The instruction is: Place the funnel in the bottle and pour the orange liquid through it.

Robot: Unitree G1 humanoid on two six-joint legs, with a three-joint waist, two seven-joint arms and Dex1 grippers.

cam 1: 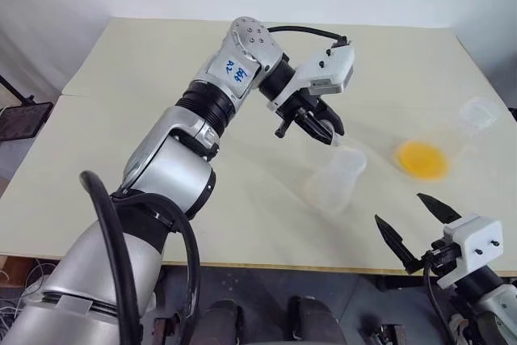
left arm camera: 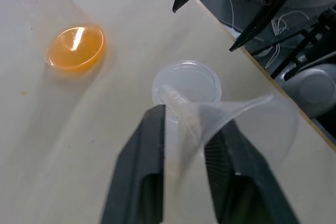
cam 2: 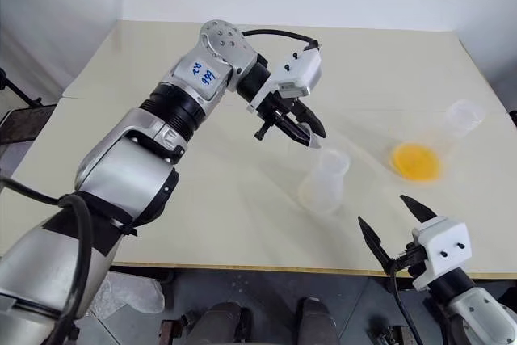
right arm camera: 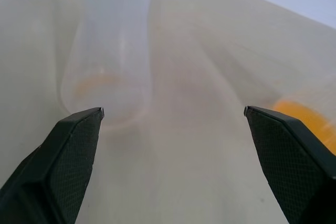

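The left gripper point(cam 1: 317, 125) is held above the middle of the pale surface point(cam 1: 145, 119), its black fingers point(left arm camera: 144, 174) set around the clear funnel point(left arm camera: 231, 121). In the left wrist view the cone sits between them and the thin stem angles toward the open mouth of the bottle point(cam 1: 335, 179) just beneath. Whether the fingers clamp the funnel or have started to loosen cannot be told.

The step in hand is judged to be seating the funnel. It would be done well by centring the stem over the neck, bringing the funnel upright, lowering it until the cone rests on the rim, and only then letting go, since so light a piece could tip out.

Further right, the orange liquid point(cam 1: 422, 159) is seen as a bright disc in a second clear flask point(cam 2: 452, 131), well apart from the bottle. The right gripper point(cam 1: 414, 228) hangs near the front edge, spread wide and holding nothing.

The stem's line-up with the neck is given by the left wrist view, whereas the head views give the spacing of bottle, flask and both arms. The bottle is shown from low down by the right wrist view.
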